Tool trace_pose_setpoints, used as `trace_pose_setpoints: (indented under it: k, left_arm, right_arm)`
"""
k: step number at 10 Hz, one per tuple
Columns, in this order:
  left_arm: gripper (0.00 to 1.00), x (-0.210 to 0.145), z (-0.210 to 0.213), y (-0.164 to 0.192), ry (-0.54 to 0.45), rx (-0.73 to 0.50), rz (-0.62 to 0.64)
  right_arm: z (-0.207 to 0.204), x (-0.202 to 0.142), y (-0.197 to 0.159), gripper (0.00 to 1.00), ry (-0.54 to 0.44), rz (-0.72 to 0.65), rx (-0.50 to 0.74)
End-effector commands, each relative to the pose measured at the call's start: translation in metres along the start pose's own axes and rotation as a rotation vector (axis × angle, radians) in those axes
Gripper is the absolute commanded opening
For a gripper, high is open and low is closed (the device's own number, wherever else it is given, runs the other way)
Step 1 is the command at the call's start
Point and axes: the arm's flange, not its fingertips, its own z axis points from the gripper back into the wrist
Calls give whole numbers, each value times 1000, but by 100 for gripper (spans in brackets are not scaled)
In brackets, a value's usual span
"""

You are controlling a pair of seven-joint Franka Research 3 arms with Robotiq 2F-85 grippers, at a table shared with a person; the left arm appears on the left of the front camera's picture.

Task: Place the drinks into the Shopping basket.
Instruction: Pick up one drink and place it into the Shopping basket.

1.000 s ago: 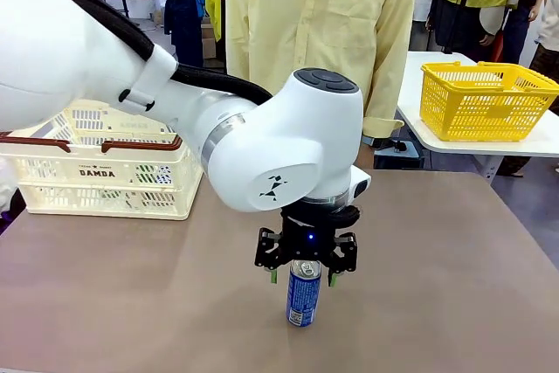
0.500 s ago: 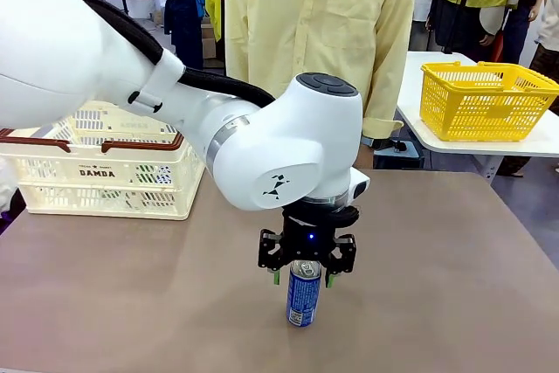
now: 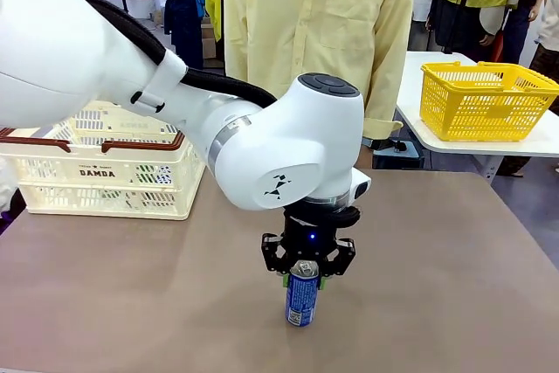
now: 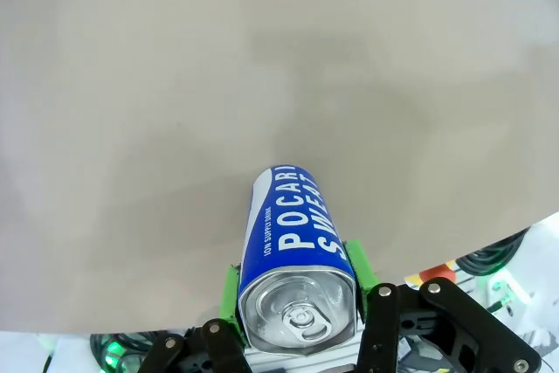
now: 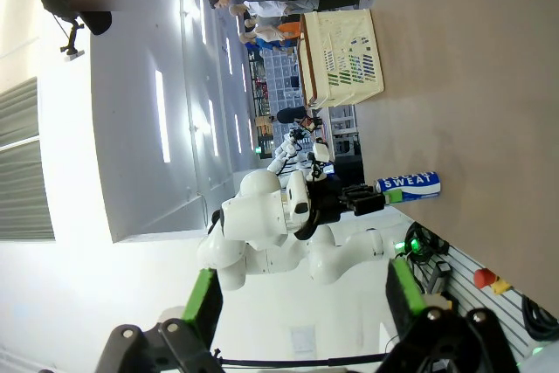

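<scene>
One of the drinks, a blue can (image 3: 300, 303) with white lettering and a silver top, stands upright on the brown table, right of centre and near the front. My left gripper (image 3: 303, 279) comes straight down over it, shut on its upper part. From the left wrist the can (image 4: 293, 233) fills the gap, with a green pad (image 4: 356, 261) pressed against each side. The Shopping basket (image 3: 105, 183), cream with a red-brown rim, sits at the table's far left. My right gripper (image 5: 303, 299) is open and holds nothing; from far off it looks at the can (image 5: 410, 184) and the basket (image 5: 341, 58).
A person in a pale yellow shirt (image 3: 319, 24) stands at the far side of the table. A yellow plastic basket (image 3: 485, 100) rests on a separate white table at the back right. Bare tabletop (image 3: 131, 286) lies between the can and the cream basket.
My left gripper's fingers, open around the can's top a second ago, have shut onto it. The can stands in the same spot.
</scene>
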Motion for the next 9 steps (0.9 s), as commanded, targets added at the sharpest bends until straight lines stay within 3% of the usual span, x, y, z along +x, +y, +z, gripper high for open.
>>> trace_pose_setpoints:
  k: [1, 3, 4, 5, 7, 9]
  left_arm:
    - [0, 5, 0, -5, -23, 22, 6]
    - [0, 0, 31, 10, -15, 2, -28]
    - [0, -5, 72, 43, -82, -27, 18]
    - [0, -11, 116, 80, -115, -115, -31]
    - [0, -5, 203, 169, -273, -211, 56]
    - [0, 11, 239, 261, -350, -193, 173]
  right_arm:
    - [-1, -2, 4, 100, 0, -12, 5]
    - [-1, -2, 4, 100, 0, -12, 5]
    - [-1, -2, 4, 100, 0, -12, 5]
    - [-1, -2, 4, 100, 0, -12, 5]
    - [-1, -2, 4, 100, 0, -12, 5]
    - [-1, -2, 4, 100, 0, -12, 5]
